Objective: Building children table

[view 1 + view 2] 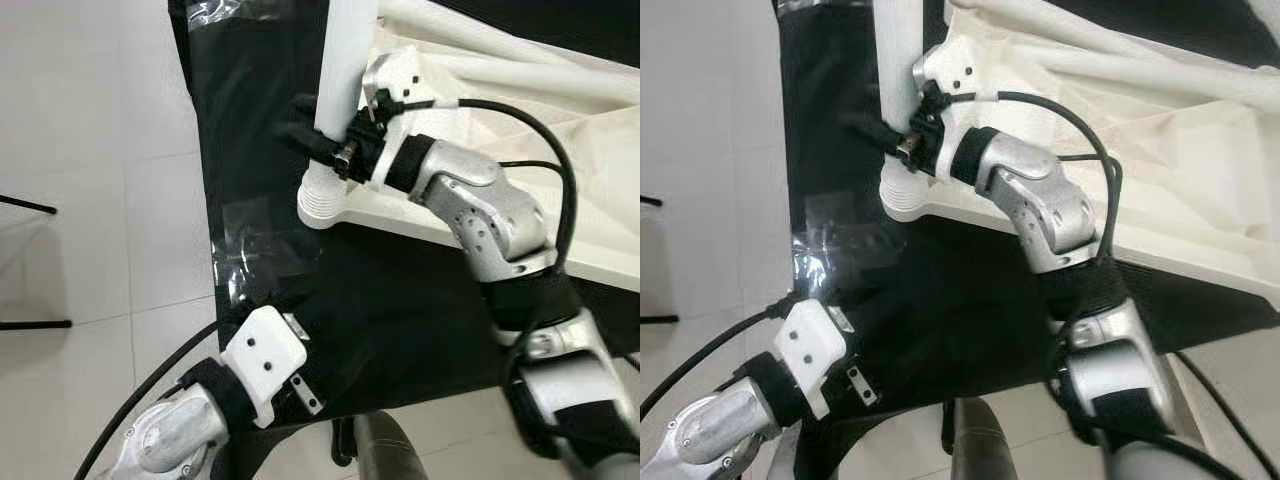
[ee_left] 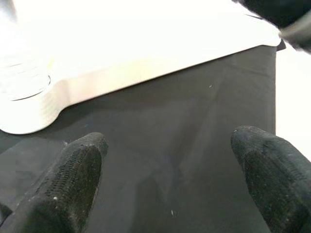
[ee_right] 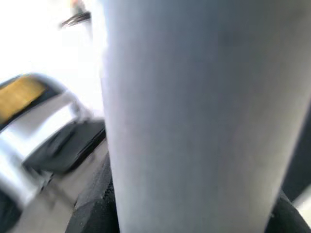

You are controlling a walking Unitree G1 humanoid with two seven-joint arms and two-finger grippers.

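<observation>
The white table top (image 1: 600, 210) lies upside down on a black cloth (image 1: 400, 320). A white table leg (image 1: 340, 60) stands upright in the ribbed corner socket (image 1: 322, 197). My right gripper (image 1: 315, 135) is shut on this leg just above the socket; the leg (image 3: 204, 116) is close up in the right wrist view. My left gripper (image 2: 167, 155) is open and hovers low over the cloth, near the front left, with nothing between its fingers (image 2: 73, 179). The table top's corner (image 2: 29, 102) lies ahead of it.
More white legs (image 1: 500, 40) lie across the upturned table at the back right. Clear tape (image 1: 250, 255) wrinkles the cloth's left edge. Pale tiled floor (image 1: 90, 150) spreads to the left, with thin black stand feet (image 1: 30, 206) on it.
</observation>
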